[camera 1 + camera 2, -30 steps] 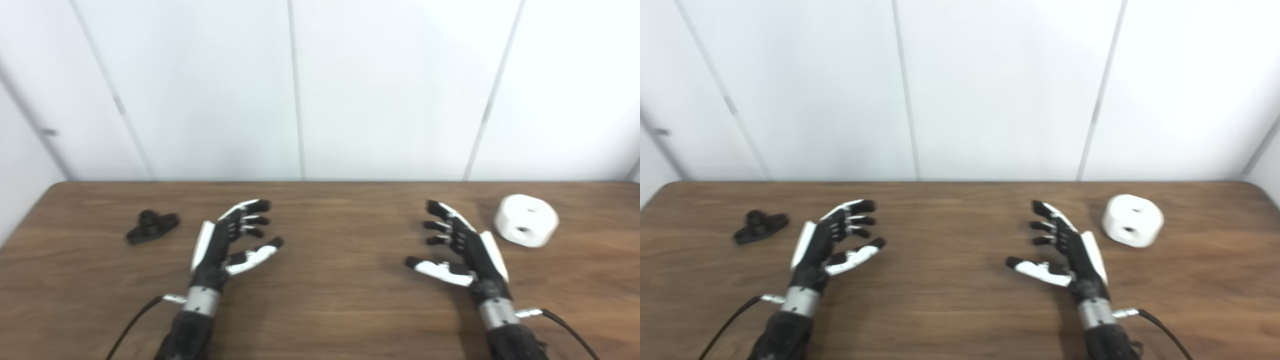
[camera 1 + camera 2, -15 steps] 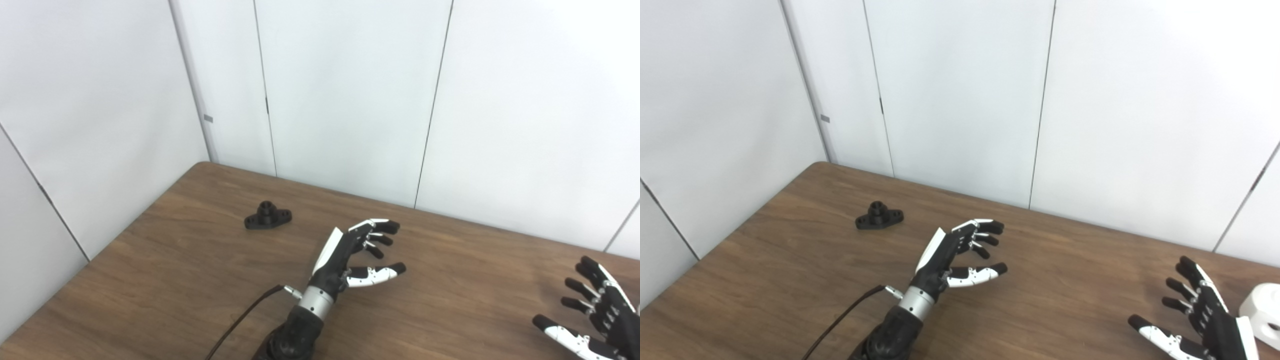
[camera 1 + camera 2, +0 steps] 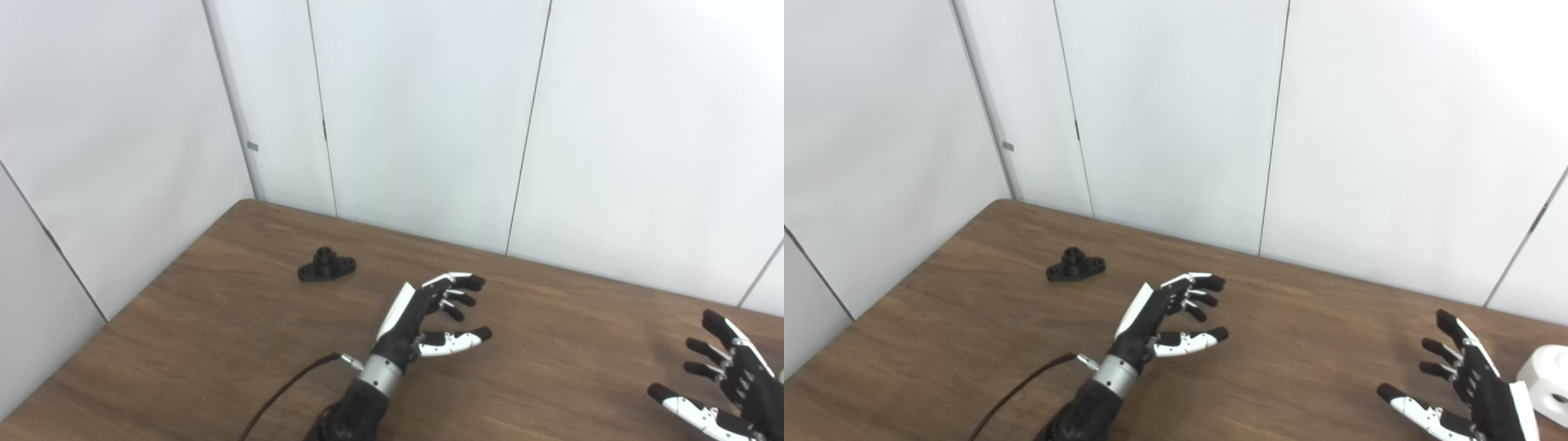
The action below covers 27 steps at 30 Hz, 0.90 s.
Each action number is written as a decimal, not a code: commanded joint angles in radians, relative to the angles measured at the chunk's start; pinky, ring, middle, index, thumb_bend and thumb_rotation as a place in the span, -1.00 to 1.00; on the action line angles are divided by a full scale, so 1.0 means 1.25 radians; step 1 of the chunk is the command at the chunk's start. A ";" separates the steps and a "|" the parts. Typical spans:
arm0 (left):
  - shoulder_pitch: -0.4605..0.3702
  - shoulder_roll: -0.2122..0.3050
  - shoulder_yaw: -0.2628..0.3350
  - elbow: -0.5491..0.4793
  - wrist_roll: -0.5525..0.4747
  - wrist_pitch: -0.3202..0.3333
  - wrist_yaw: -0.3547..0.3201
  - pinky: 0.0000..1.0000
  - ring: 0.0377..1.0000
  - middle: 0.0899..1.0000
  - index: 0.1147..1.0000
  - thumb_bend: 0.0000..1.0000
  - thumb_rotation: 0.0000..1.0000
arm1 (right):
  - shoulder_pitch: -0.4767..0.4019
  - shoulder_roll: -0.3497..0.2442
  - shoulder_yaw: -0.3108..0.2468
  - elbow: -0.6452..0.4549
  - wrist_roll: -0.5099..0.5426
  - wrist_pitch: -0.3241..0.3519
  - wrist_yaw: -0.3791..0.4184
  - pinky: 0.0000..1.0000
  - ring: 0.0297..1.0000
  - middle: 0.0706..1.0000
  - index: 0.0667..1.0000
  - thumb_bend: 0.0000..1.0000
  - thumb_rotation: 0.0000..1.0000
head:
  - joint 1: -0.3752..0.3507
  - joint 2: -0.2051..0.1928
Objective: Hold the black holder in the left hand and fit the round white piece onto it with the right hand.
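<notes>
no readable text, label, brand, number or sign shows on anything in either view.

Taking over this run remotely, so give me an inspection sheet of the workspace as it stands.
Surface: brown wooden table, set into a corner.
Job's things: black holder lying far left, untouched; round white piece at the right edge, seen only in the right eye view, untouched.
Clutter: nothing seen.
Hands: left hand open, empty, apart from the holder; right hand open, empty, beside the white piece.
Cables: dark cable running from the left wrist off the bottom edge.
Surroundings: white wall panels behind and to the left.
</notes>
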 commanded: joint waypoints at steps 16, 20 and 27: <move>-0.049 0.231 0.019 -0.224 0.091 0.210 -0.124 0.00 0.23 0.39 0.39 0.41 -0.98 | -0.018 -0.012 -0.007 -0.046 0.000 0.006 0.010 0.37 0.59 0.78 0.72 0.11 -1.00 | 0.008 0.000; -0.053 0.248 0.035 -0.236 0.118 0.215 -0.115 0.06 0.29 0.43 0.41 0.43 -0.98 | -0.020 -0.010 -0.009 -0.045 -0.001 0.006 0.009 0.36 0.59 0.78 0.72 0.11 -1.00 | 0.009 -0.001; -0.065 0.289 0.055 -0.250 0.157 0.236 -0.122 0.08 0.33 0.47 0.44 0.42 -1.00 | -0.022 -0.010 -0.009 -0.051 0.002 0.007 0.012 0.35 0.59 0.79 0.73 0.10 -1.00 | 0.010 -0.001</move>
